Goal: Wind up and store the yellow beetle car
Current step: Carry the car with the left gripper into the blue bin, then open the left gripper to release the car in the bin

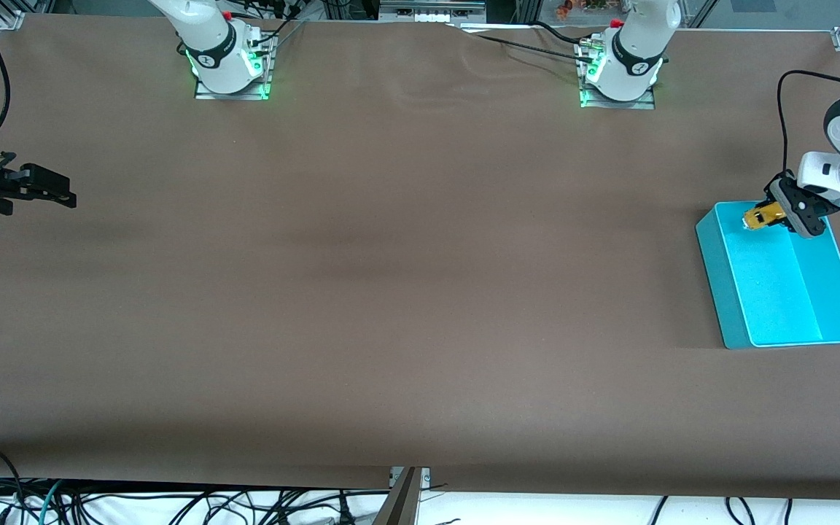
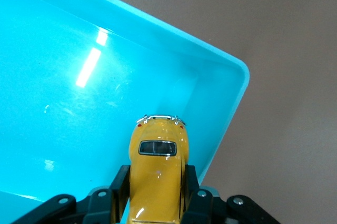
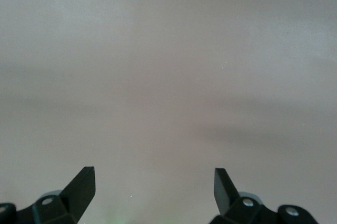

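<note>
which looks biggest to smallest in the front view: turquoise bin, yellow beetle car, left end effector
1. turquoise bin
2. left end effector, shut on the car over the bin
3. yellow beetle car

Both are raised above the bin, so their ranking is less sure.

Even overhead light falls on the brown table (image 1: pixel 391 255), with soft dim bands across its middle. White glare streaks mark the bin (image 2: pixel 89 66) floor in the left wrist view toward 10 o'clock. The right wrist view is washed-out and hazy.

Both arms are white with dark grey joint rings. Green lights glow at their bases (image 1: pixel 230 80). Black cables trail from them, and the pincers are black.
</note>
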Robot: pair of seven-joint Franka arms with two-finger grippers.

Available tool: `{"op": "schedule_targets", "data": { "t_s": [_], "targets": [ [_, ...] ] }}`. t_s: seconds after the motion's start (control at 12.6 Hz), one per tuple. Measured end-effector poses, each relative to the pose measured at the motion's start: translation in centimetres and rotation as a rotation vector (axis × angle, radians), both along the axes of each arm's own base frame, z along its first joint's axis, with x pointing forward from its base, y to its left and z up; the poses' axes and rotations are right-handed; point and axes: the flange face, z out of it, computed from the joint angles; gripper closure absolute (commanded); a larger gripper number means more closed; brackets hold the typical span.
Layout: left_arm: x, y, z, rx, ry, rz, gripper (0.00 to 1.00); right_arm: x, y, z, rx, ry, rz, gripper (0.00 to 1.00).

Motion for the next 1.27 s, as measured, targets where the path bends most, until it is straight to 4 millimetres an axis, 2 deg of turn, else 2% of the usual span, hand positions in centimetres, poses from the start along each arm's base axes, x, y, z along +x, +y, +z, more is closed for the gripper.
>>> {"op": "schedule_targets", "data": {
  "t_s": [0.4,0.63,0.79,1.11,1.27],
  "targets": [
    [0.4,0.1,0.1,0.004,-0.005,-0.003,1.00,0.0,0.0,0.0,0.000,0.000,0.000,0.00],
    [2.7,0.0,0.8,0.044,-0.031,-0.107,1.00,0.0,0.0,0.0,0.000,0.000,0.000,0.00],
    [3.7,-0.5,0.0,0.041,-0.024,-0.144,1.00,0.0,0.0,0.0,0.000,0.000,0.000,0.00],
    [4.2,-1.0,-2.2,0.030,-0.009,-0.193,1.00,0.0,0.0,0.0,0.000,0.000,0.000,0.00],
    [4.2,-1.2,-4.1,0.021,0.007,-0.197,1.00,0.0,0.0,0.0,0.000,0.000,0.000,0.00]
  ]
}}
